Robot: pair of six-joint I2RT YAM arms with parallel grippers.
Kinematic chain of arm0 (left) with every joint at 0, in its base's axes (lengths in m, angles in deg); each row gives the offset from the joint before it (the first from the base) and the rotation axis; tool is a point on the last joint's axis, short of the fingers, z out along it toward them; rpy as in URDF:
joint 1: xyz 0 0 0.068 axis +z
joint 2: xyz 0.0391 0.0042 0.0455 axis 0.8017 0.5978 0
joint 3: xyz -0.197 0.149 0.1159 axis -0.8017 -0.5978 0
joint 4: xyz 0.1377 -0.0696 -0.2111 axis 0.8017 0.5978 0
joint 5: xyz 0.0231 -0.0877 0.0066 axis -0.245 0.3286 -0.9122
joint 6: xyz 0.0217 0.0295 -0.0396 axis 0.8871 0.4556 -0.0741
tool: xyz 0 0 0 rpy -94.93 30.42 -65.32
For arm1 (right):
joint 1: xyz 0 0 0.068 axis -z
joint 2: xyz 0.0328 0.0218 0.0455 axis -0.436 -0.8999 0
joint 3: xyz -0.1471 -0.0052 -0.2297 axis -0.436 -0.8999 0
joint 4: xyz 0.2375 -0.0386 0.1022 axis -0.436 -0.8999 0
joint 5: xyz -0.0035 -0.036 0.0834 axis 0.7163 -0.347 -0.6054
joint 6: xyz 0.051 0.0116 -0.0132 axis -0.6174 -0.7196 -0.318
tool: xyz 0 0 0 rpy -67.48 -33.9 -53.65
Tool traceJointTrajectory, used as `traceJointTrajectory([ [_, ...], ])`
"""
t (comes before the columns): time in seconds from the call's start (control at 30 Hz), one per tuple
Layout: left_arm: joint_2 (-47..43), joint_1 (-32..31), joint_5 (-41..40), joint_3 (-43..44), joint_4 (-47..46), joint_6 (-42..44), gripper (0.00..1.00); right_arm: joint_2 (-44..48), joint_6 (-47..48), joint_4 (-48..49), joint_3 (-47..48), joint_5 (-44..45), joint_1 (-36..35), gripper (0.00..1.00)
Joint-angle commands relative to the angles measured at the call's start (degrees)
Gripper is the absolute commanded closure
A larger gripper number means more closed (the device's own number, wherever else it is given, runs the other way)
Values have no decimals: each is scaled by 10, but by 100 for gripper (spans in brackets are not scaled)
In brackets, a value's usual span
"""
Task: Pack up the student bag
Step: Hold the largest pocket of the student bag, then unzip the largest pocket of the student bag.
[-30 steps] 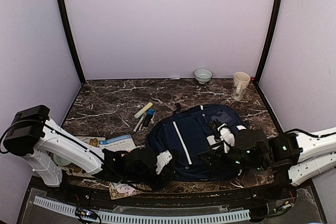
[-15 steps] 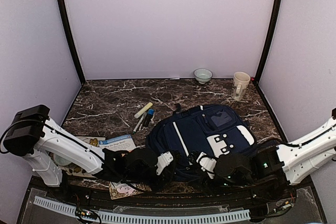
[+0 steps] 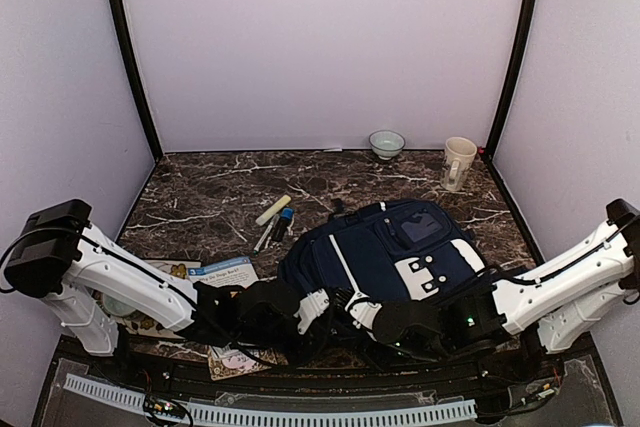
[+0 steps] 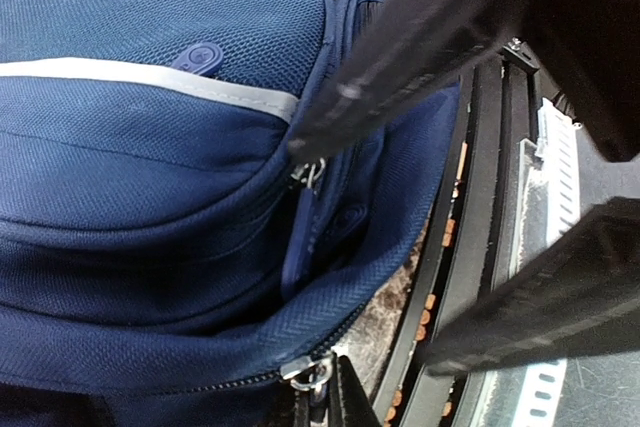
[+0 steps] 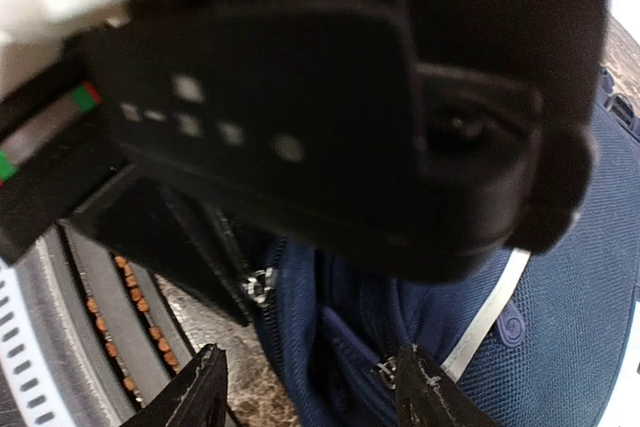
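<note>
At the bag [image 3: 390, 247] rim your left gripper [image 4: 322, 405] pinches the zip pull [image 4: 313, 369], the right gripper [image 5: 310, 389] is open; a sideways tug may slip it free

Navy student bag [image 3: 385, 247] with white stripes (dotted white patch); dark white-veined table [image 3: 200, 197].

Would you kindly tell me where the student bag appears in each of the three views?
Top external: the student bag lies right of centre, just beyond both arms.
Left wrist: it fills the left and middle.
Right wrist: it sits at the lower right.
Shared landmark: its white stripe.
</note>
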Motion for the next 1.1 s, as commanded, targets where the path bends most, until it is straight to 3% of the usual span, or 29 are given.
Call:
traceJointTrajectory([
  [0.0, -31, -5, 24, -7, -21, -1, 100, -15, 8, 20, 10, 58, -5, 43],
  [0.07, -31, -5, 23, -9, -24, -2, 100, -20, 7, 24, 7, 64, -5, 46],
  [0.27, -36, -5, 11, -24, -49, -18, 100, -16, -6, 29, -8, 65, -5, 80],
  [0.5, -52, -4, -4, -38, -74, -33, 100, -5, -12, 61, -39, 52, -4, 99],
  [1.07, -155, 34, -103, -96, -23, -52, 100, 63, -89, -9, -81, 121, 1, 100],
])
